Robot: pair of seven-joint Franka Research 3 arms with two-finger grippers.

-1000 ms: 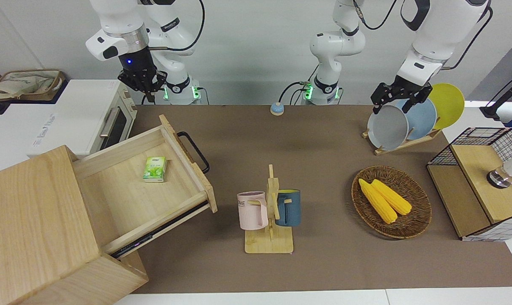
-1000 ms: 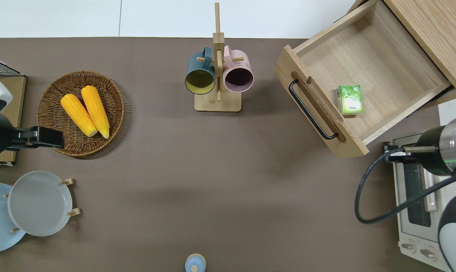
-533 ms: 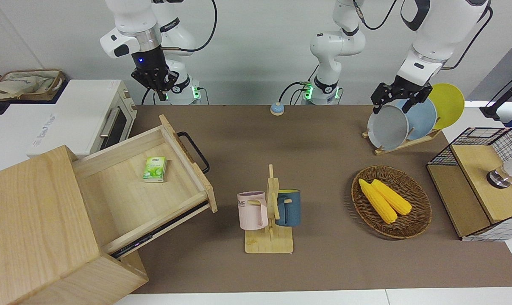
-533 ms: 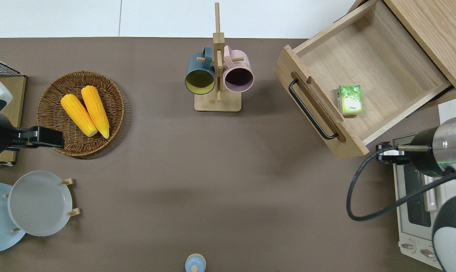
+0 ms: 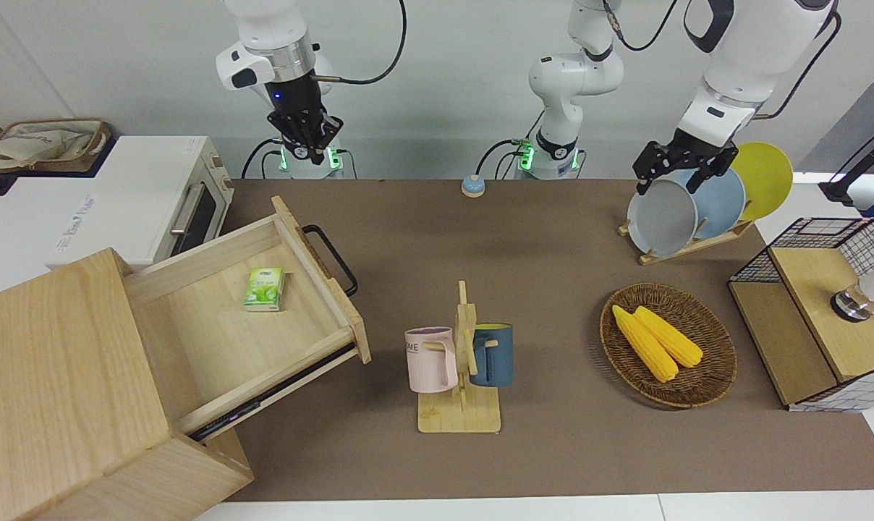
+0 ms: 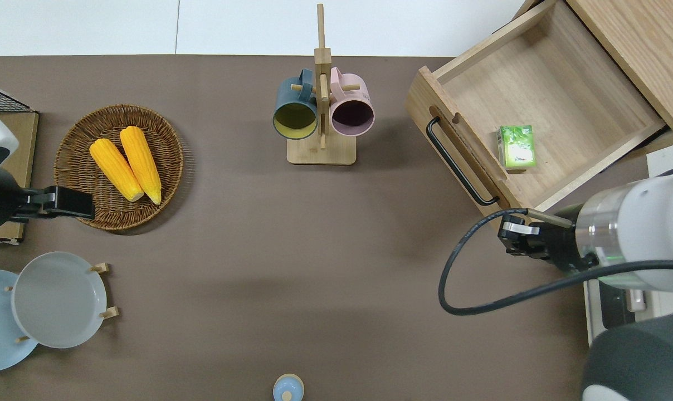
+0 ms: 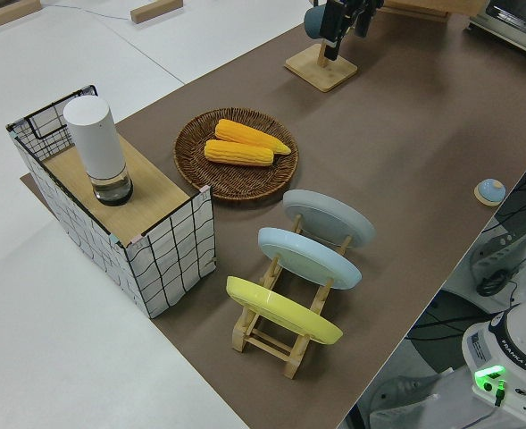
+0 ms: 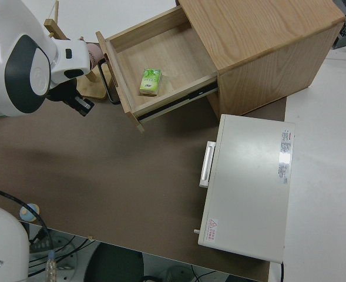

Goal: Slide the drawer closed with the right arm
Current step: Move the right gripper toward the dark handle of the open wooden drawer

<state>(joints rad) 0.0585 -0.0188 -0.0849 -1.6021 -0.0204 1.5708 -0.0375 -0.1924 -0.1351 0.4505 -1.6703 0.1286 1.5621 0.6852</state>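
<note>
You can see the drawer (image 5: 263, 304) pulled far out of the pale wooden cabinet (image 5: 61, 391) at the right arm's end of the table, with a small green packet (image 5: 264, 289) lying inside it. Its black loop handle (image 6: 458, 164) is free. Your right gripper (image 6: 512, 236) hangs in the air over the brown mat (image 6: 314, 267), near the drawer's front corner and holding nothing; if its fingers are apart I cannot tell. The left arm is parked.
</note>
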